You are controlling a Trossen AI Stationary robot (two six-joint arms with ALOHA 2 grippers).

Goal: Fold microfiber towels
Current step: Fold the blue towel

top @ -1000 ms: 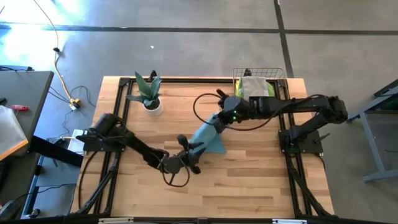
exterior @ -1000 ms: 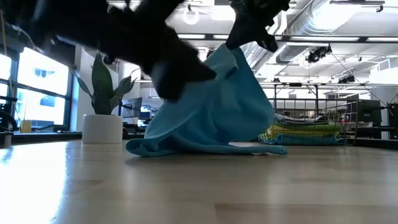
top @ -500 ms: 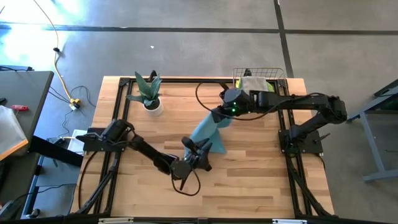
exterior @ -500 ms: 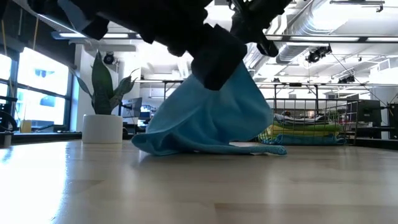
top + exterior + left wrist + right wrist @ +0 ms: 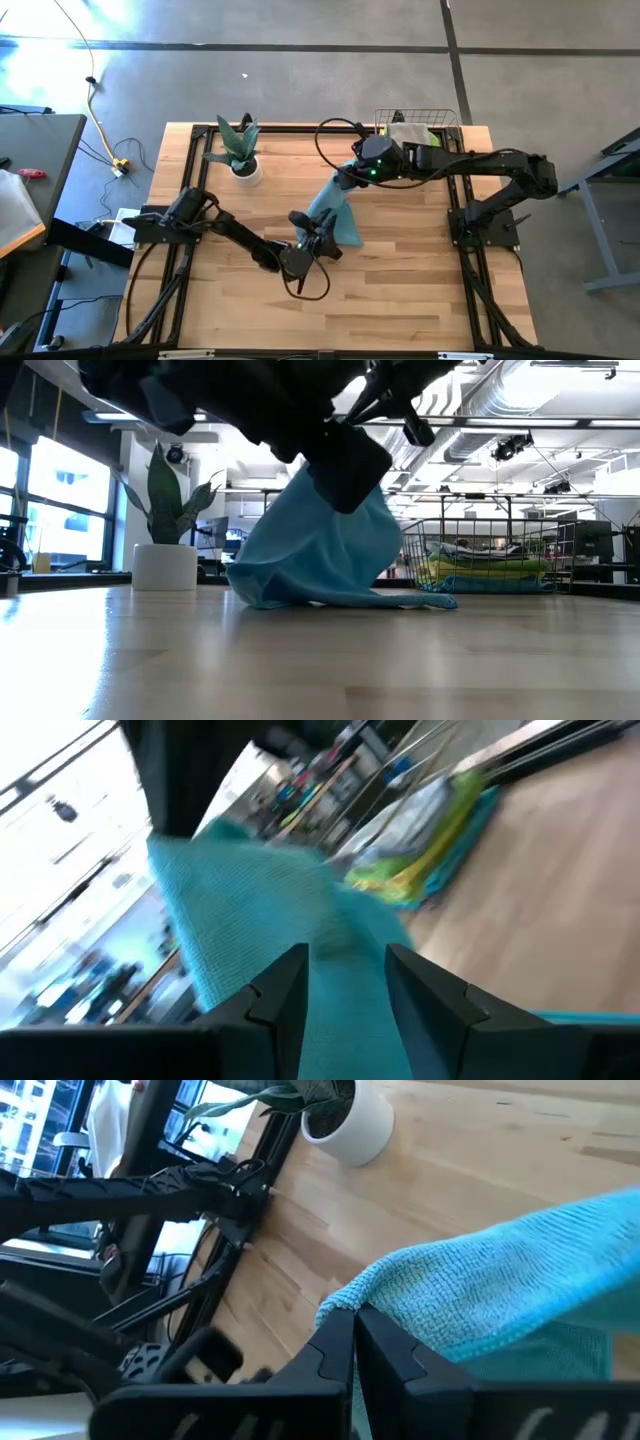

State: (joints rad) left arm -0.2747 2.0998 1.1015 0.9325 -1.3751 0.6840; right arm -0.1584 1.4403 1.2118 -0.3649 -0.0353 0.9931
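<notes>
A teal-blue microfiber towel (image 5: 335, 212) hangs from my right gripper (image 5: 343, 183), which is shut on it above the middle of the table. The towel's lower end (image 5: 340, 598) lies bunched on the wood. My left gripper (image 5: 327, 238) stands open at the towel's near side, pointing level at it. In the left wrist view the teal cloth (image 5: 250, 900) fills the gap ahead of its two fingers (image 5: 285, 985). More folded towels, green, yellow and grey, lie in the wire basket (image 5: 418, 130). My right gripper pinches the towel's upper edge (image 5: 350, 1295) between its two shut fingers, slanting down from the table's right. The cloth drapes over and below the fingertips, slack, with its lower part on the table. My left gripper: I cannot tell whether its fingers touch the towel.
A potted plant (image 5: 240, 150) in a white pot stands at the far left. The wire basket (image 5: 485, 560) stands at the far right corner. Bare wood lies along the table's near edge (image 5: 400, 310).
My left gripper has gone toward the table's right and far side, up to the hanging towel, turning as it went. My right gripper has rolled and shifted a little toward the far left with the towel's top. The towel's bottom has gathered in narrower on the table.
</notes>
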